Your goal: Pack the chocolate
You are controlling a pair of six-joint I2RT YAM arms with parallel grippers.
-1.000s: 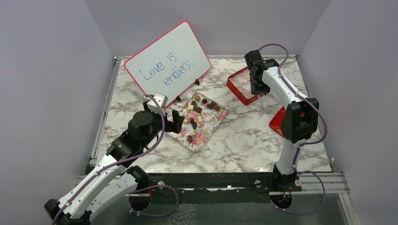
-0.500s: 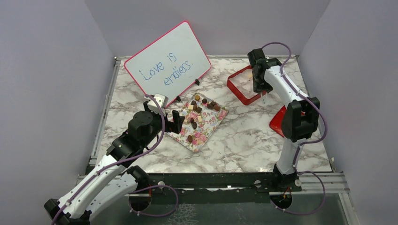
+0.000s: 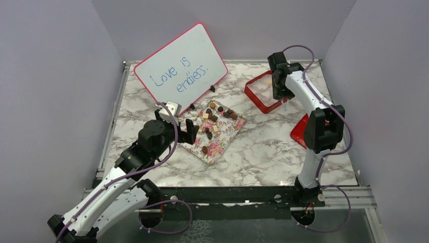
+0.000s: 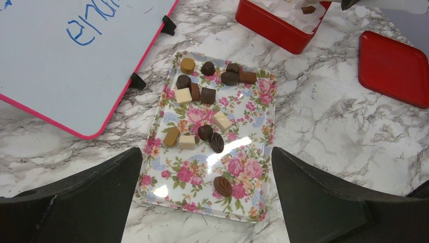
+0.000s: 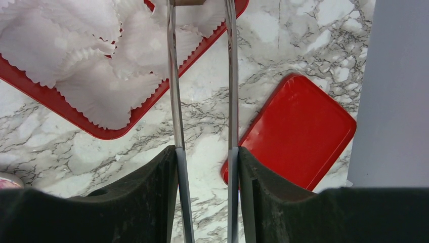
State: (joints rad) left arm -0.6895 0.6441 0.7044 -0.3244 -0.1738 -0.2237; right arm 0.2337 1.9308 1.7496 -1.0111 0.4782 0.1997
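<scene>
The chocolate [image 3: 212,120] lies as several brown, dark and cream pieces on a floral tray [image 3: 222,143], mostly at its far end [image 4: 207,96]. My left gripper [image 3: 191,132] hovers open over the tray's near end [image 4: 206,152], holding nothing. My right gripper [image 3: 280,91] is above the red box [image 3: 255,96] and is shut [image 5: 206,152] on metal tongs [image 5: 174,76]. A brown piece shows between the tong tips [image 5: 188,2] at the frame's top edge. One chocolate [image 4: 308,9] sits in the red box [image 4: 268,28].
White paper cups [image 5: 91,86] fill the red box [image 5: 76,119]. Its red lid [image 3: 299,132] lies flat on the marble, to the right [image 5: 298,131]. A pink-framed whiteboard [image 3: 179,63] stands behind the tray. Grey walls close in on three sides.
My right arm has shifted slightly to the right over the red box, tongs still in its grip. The left arm has not moved.
</scene>
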